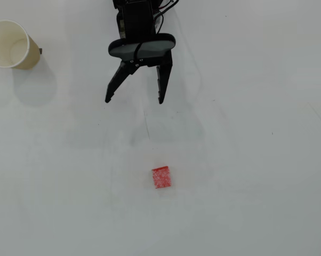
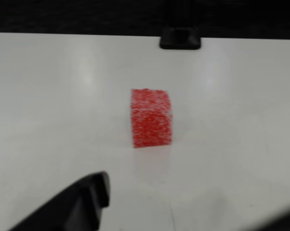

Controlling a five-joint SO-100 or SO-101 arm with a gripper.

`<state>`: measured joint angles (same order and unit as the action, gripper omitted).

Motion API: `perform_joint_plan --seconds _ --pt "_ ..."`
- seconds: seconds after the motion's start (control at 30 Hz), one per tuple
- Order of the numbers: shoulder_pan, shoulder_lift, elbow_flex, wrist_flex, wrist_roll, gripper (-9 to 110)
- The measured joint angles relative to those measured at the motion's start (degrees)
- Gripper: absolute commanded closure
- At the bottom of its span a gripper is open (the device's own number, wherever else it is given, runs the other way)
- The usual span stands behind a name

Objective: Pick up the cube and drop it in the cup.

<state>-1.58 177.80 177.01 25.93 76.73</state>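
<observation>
on white table (image 1: 246,160), cube (image 1: 161,177) sits alone, well below gripper (image 1: 134,100) in overhead view. cup (image 1: 10,44) far off, top left corner. gripper wide open, holds nothing. cube looks light, maybe squishy; pinch two flat sides, near middle.

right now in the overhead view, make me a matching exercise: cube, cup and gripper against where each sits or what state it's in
Things:
1. red speckled cube
2. paper cup
3. gripper

Descriptions:
A. top left corner, empty
B. open, holding nothing, top centre
C. alone on the white table, below centre

Pairs: 1-C, 2-A, 3-B
</observation>
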Motion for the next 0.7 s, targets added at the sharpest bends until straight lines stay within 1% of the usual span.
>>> perform_joint_plan --seconds 0.2,0.43,0.53,0.7 --pt "0.0 0.0 0.0 0.0 3.6 55" --pt "-1.2 -0.5 0.0 -2.1 4.1 55" --pt "-1.9 -3.8 -0.3 -4.5 4.1 55" --pt "-3.8 -14.2 -3.2 -9.1 4.1 55"
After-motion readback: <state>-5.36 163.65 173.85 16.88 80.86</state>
